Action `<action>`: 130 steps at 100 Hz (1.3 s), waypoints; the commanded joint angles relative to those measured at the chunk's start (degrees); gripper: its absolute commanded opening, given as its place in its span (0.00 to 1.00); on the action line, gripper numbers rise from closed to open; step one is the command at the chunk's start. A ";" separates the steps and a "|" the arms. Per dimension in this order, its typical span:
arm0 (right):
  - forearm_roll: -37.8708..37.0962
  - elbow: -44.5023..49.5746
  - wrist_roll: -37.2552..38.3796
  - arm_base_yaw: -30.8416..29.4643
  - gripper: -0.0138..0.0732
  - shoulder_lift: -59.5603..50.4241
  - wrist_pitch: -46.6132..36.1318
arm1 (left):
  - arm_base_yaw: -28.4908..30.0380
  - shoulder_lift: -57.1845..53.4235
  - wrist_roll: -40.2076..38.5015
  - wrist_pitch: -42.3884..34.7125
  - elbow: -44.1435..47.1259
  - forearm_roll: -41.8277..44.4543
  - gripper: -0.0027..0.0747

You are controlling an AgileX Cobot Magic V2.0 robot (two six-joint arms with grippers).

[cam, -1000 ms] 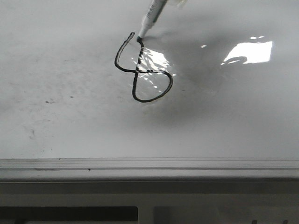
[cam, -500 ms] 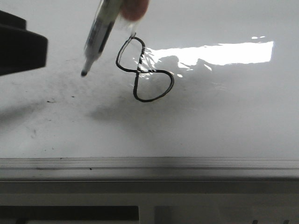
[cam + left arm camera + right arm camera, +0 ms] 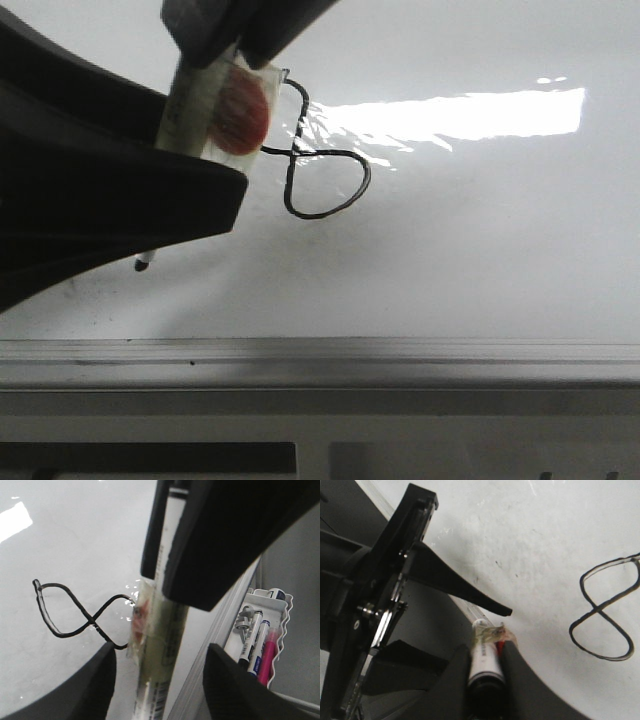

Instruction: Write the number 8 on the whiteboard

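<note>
Marker (image 3: 205, 100) in hand-over position sits at the left of the front view, its barrel wrapped in clear tape with a red patch and its dark tip (image 3: 143, 264) poking out below the black body of the left claw (image 3: 157, 680). That left claw is spread wide: in the left wrist view its two black fingers (image 3: 95, 685) stand on either side of the barrel (image 3: 160, 645) without touching it. The right claw (image 3: 485, 660) is clenched on the marker, its fingers pressed against the barrel (image 3: 485, 665) in the right wrist view, with the left claw's open frame just beside it.

Right of the marker, the number 8 (image 3: 318, 165) is drawn in thin black line on the whiteboard (image 3: 480, 250), its upper loop partly hidden behind the taped barrel, its wider lower loop fully shown. Bright glare crosses the board beyond it. A white holder (image 3: 262, 635) with spare pens sits off the board's frame edge.
</note>
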 commanded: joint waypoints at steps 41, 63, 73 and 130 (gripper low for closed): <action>2.28 -1.96 0.23 0.06 0.10 -2.00 -1.60 | -0.40 -0.38 -0.51 -1.95 -1.85 -1.03 0.01; 2.68 -1.96 0.23 0.06 0.13 -2.00 -2.64 | -0.40 -0.38 -0.63 -1.95 -1.85 -1.03 0.01; 2.99 -1.96 0.23 0.06 0.28 -2.14 -4.46 | -0.40 -0.38 -0.63 -1.64 -1.85 -4.35 0.01; 2.69 -1.96 0.60 -0.06 0.51 -4.84 -3.95 | 7.42 -0.62 -0.52 8.23 -1.99 -47.20 0.01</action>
